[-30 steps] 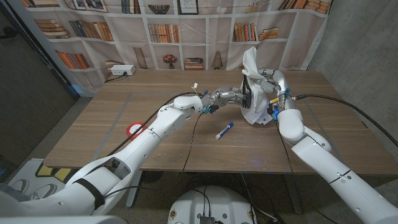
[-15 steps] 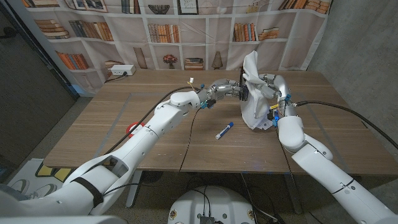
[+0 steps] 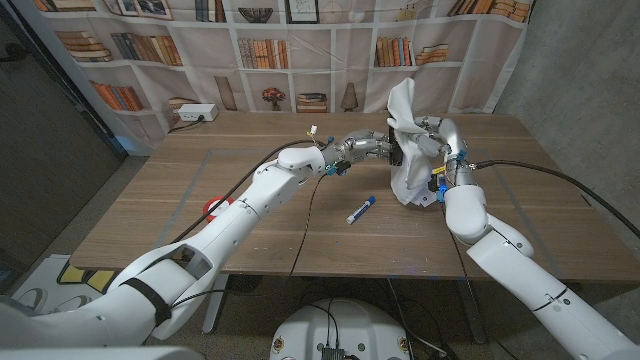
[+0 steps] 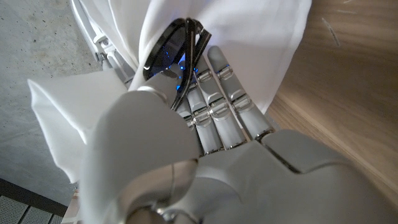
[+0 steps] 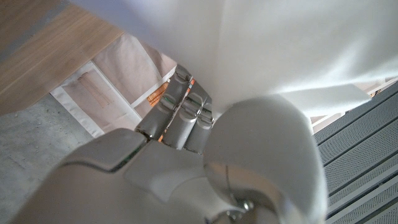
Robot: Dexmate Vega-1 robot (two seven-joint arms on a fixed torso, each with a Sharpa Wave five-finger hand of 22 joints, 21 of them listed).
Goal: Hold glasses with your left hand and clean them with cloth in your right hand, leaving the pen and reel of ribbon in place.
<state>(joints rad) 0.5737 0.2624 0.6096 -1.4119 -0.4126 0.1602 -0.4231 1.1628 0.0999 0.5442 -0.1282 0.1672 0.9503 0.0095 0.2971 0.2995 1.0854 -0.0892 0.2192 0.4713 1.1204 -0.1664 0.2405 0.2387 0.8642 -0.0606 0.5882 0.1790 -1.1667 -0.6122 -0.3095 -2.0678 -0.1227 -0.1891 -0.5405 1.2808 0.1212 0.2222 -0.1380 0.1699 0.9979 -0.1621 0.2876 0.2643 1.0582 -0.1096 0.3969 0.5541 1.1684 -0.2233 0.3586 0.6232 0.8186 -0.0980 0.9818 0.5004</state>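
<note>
White cloth [image 3: 406,150] hangs from the right hand [image 3: 432,140] above the table's [image 3: 180,200] far right part, one corner sticking up and the rest draped down toward the wood. The left hand [image 3: 378,146] reaches across from the left and meets the cloth at its left face, so the two hands are pressed close together with the cloth between them.

From the left wrist, the glasses [image 4: 177,53] show as a dark lens and frame held by the left fingers [image 4: 214,109], with folds of cloth behind the lens. The left fingers are closed on the glasses; the right fingers [image 5: 180,115] are curled in against the cloth and hold it, though how much of the lens they pinch through the fabric cannot be told.

The relation that matters: the glasses lie just ahead of the left fingers, against the cloth, and the right hand sits directly on the other side of that fabric. The glasses' long axis seems to run roughly across the line from one hand toward the other, though the fingers hide part of the frame. Wiping looks to be under way, and the next stroke would need the right hand to slide the cloth along the lens while the left holds steady.

Down on the table, the pen [image 3: 360,209] lies near the middle, below the hands, and the ribbon [image 3: 217,208] sits well apart toward the left edge. The pen is clear of the arms, but the left arm partly hides the ribbon.
</note>
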